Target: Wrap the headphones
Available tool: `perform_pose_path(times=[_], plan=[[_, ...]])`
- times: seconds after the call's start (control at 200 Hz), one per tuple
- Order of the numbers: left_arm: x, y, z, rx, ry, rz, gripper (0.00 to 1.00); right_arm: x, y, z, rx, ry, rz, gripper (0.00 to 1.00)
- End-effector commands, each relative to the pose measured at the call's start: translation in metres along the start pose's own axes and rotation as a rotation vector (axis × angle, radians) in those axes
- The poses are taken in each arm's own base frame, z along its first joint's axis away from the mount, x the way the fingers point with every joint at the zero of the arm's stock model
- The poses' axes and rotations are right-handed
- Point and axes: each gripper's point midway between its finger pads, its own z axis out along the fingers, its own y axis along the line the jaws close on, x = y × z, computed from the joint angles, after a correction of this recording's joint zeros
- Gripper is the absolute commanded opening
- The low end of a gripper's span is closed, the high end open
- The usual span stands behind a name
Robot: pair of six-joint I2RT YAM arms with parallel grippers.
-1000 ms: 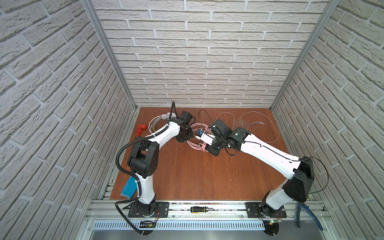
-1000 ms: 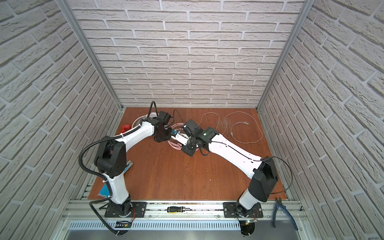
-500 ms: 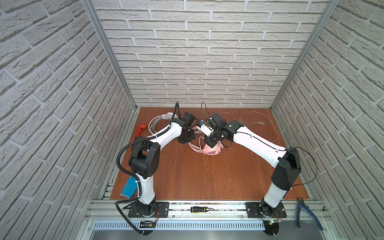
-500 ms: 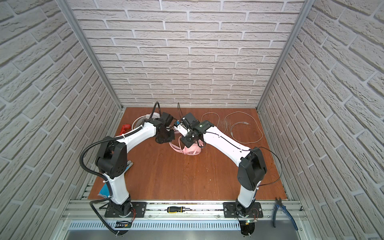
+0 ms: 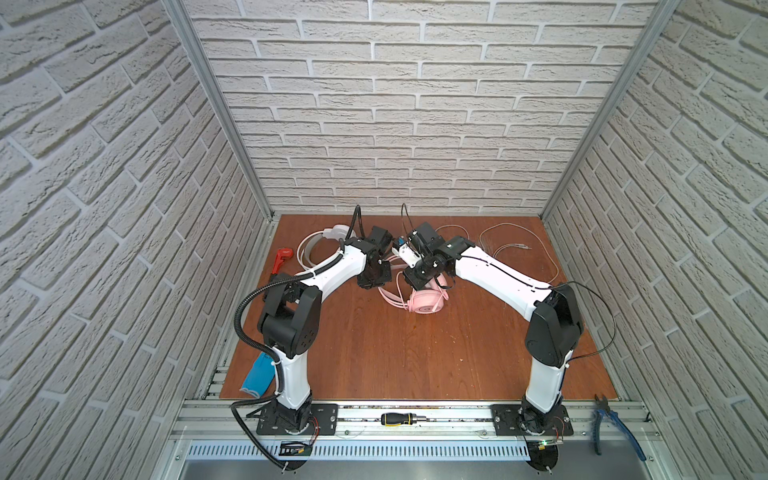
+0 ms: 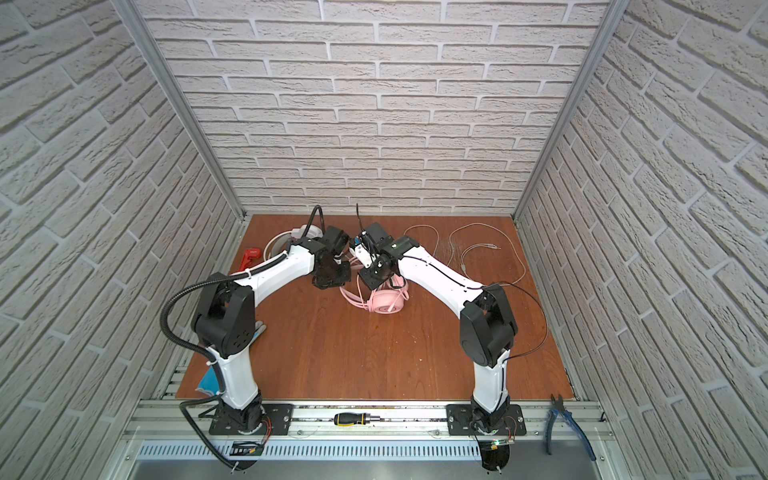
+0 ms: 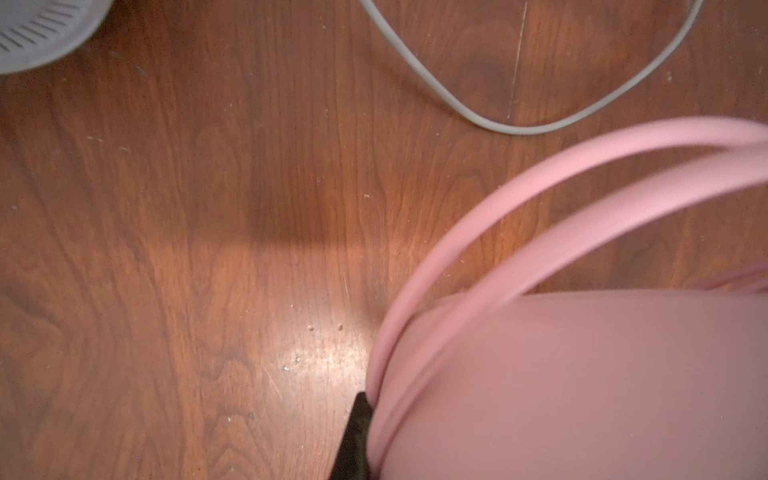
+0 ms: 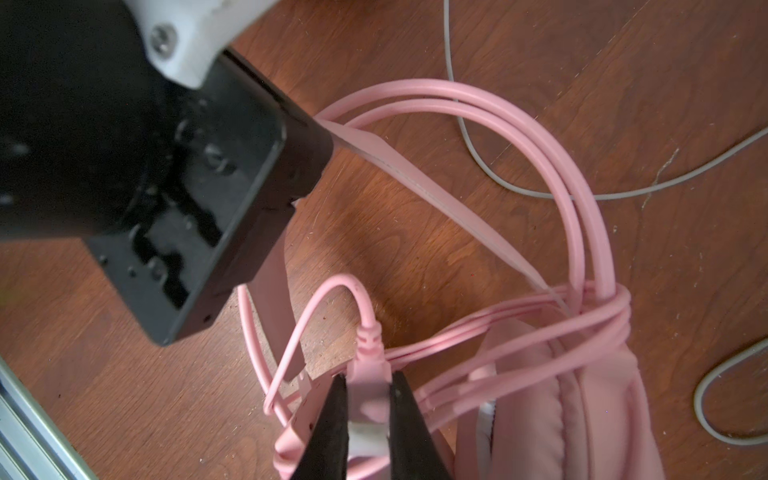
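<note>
The pink headphones (image 5: 424, 302) lie mid-table in both top views, with the cable wound in several turns where headband meets earcup (image 8: 598, 316). My left gripper (image 5: 376, 277) is shut on their pink headband strap; in the left wrist view one black fingertip (image 7: 360, 409) presses against blurred pink that hides the other. My right gripper (image 8: 365, 380) is shut on the pink cable's plug (image 8: 368, 361), just above the earcup and close to the left gripper. The white headphones (image 5: 328, 237) lie at the back left, their pale cable (image 5: 515, 245) looped across the back right.
A red wrench (image 5: 282, 261) lies at the left edge of the wooden table (image 5: 395, 357), and a blue object (image 5: 257, 374) sits by the left arm's base. A screwdriver (image 5: 405, 419) and blue pliers (image 5: 615, 419) lie on the front rail.
My right arm has swung inward and its wrist has moved back and left with the plug, uncovering the pink earcup. The left gripper has stayed where it was.
</note>
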Motion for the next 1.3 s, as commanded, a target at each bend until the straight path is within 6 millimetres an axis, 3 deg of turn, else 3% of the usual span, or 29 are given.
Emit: perform_pose_path(times=[0.0, 0.16, 0.58, 1.295], plan=[[-0.003, -0.018, -0.011, 0.063, -0.003, 0.017, 0.0, -0.018, -0.002, 0.0, -0.008, -0.057, 0.021, 0.06], [0.0, -0.018, -0.009, 0.057, 0.009, 0.018, 0.0, -0.022, -0.004, 0.006, -0.006, -0.047, 0.022, 0.06], [-0.001, -0.016, -0.011, 0.03, 0.034, 0.016, 0.0, -0.001, -0.018, 0.016, 0.058, 0.037, 0.048, 0.1], [0.01, -0.013, -0.009, -0.006, 0.135, -0.024, 0.0, -0.003, -0.018, -0.002, 0.056, 0.002, 0.068, 0.29]])
